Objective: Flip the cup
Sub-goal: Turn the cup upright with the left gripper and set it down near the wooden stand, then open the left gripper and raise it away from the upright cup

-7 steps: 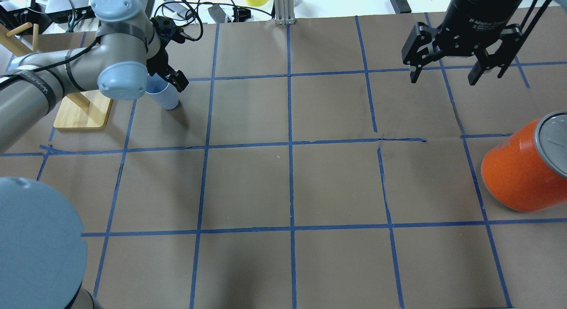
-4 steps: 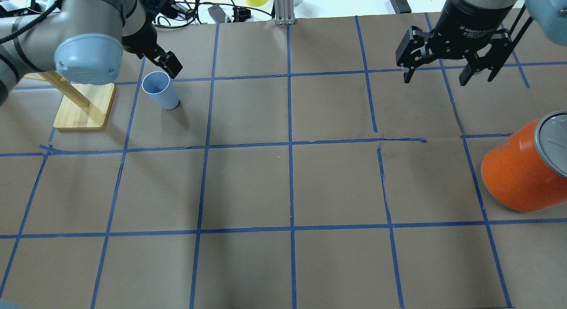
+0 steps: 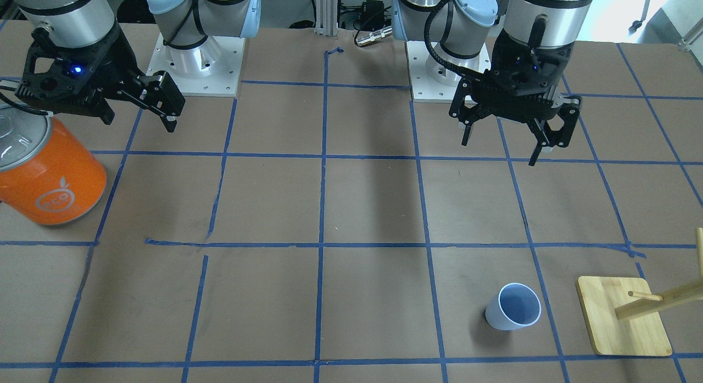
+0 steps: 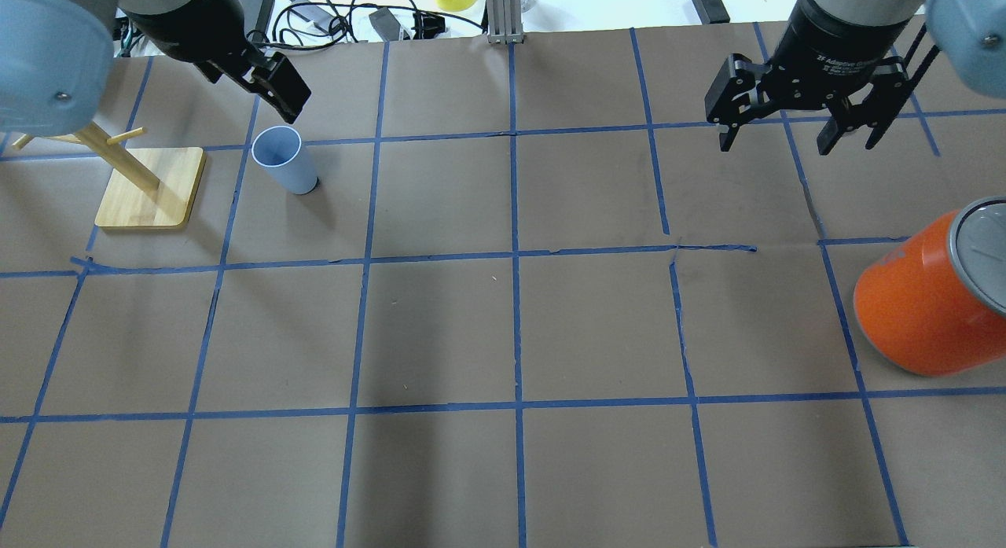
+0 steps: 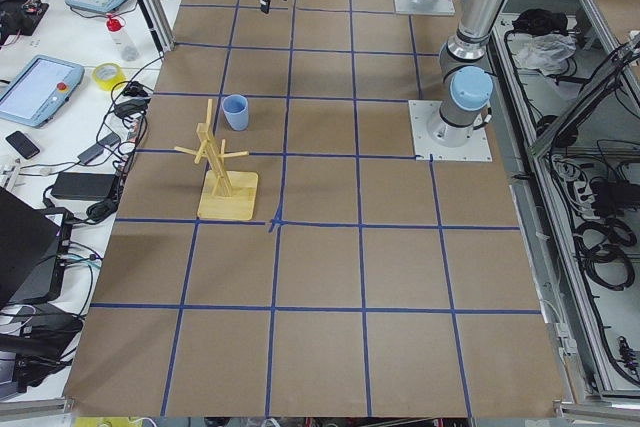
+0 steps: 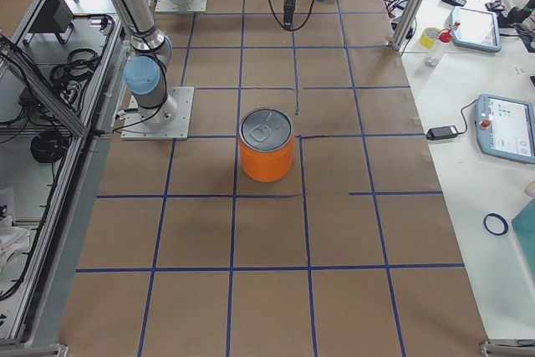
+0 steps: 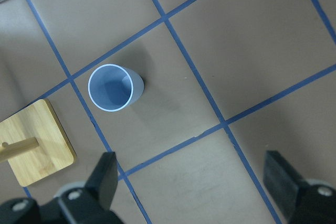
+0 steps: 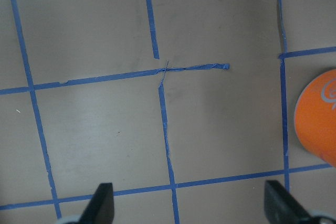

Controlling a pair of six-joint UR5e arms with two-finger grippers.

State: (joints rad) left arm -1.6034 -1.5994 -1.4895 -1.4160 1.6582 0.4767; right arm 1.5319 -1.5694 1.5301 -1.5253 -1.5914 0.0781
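**Beside the wooden rack (image 3: 620, 317), an upright cup (image 3: 513, 307) that one stray move could topple**

Front-facing view: the cup stands mouth-up on the tabletop (image 3: 373, 207), just beside the rack's base, and nothing touches it. I judge it light and easy to tip. A low pass by the left gripper (image 3: 500, 146) could knock it over or send it rolling, and the rack's pegs could snag a finger. That gripper hangs pointing down with its jaws apart and empty, well apart from the cup, toward the robot's base.

Overhead view: the right gripper (image 4: 774, 143) hangs spread and empty over the robot's right half, near the orange can (image 4: 919, 312). A careless drop there would threaten the can, not the cup.

Left wrist view: I look straight down and the cup sits off-centre, toward the rack. I reckon a plain vertical descent would miss it.
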